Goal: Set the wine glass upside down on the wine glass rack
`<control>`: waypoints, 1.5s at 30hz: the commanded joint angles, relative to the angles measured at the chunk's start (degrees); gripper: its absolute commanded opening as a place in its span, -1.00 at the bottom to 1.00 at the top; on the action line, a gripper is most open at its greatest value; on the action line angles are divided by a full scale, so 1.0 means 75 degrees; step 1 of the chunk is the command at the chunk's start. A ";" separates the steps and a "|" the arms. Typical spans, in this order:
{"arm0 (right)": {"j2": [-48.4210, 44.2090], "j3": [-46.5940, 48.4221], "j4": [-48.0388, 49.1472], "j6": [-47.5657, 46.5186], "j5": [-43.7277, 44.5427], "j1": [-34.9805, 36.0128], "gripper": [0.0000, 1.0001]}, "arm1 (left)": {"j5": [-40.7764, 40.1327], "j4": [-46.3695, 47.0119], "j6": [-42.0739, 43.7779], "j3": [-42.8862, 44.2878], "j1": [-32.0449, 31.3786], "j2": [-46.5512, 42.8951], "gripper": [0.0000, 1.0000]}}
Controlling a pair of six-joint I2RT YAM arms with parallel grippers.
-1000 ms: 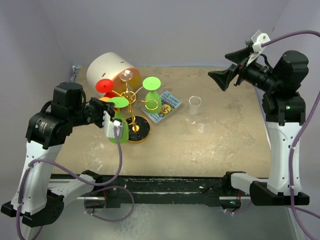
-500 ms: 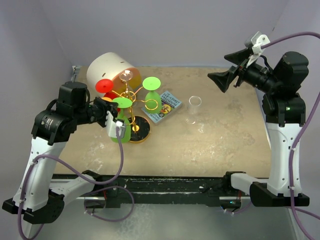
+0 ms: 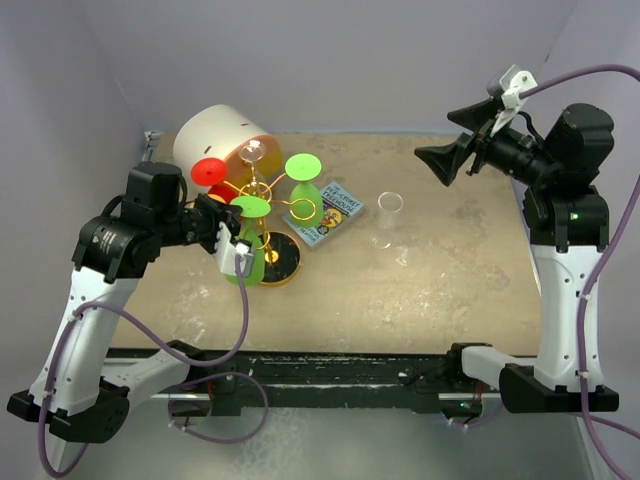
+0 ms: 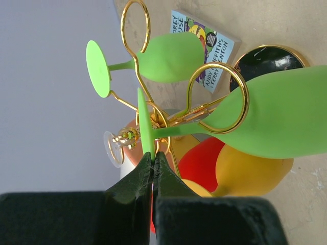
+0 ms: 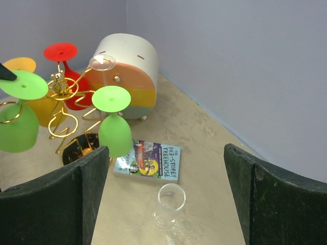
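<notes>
**Green glass eases into the ring**

The wine glass hangs bowl-down with its stem threaded through a ring arm of the wine glass rack, nearer the post than a second ago. The left gripper has pushed in with it and is clamped on the foot's rim. Past its fingertips hang a second green glass, a red glass and a yellow glass. Off to its right lie a book and a clear tumbler, then bare table. The right gripper hovers high, jaws wide, unmoved.

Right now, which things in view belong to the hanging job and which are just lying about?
Job: wine glass rack; green wine glass, foot pinched in the left pincer.
Lying about: book; white cylinder; upright clear glass.
</notes>
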 commanded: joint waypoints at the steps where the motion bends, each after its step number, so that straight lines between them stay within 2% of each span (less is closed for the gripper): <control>1: -0.0088 -0.0080 0.0256 -0.0085 -0.0241 -0.0043 0.91 | 0.0538 0.0274 0.0165 0.0026 -0.0058 -0.0033 -1.00; 45: -0.0074 -0.0218 0.0030 -0.0389 -0.0228 -0.0043 0.96 | 0.1189 -0.0673 0.0656 -0.0154 -0.0088 -0.0266 -0.99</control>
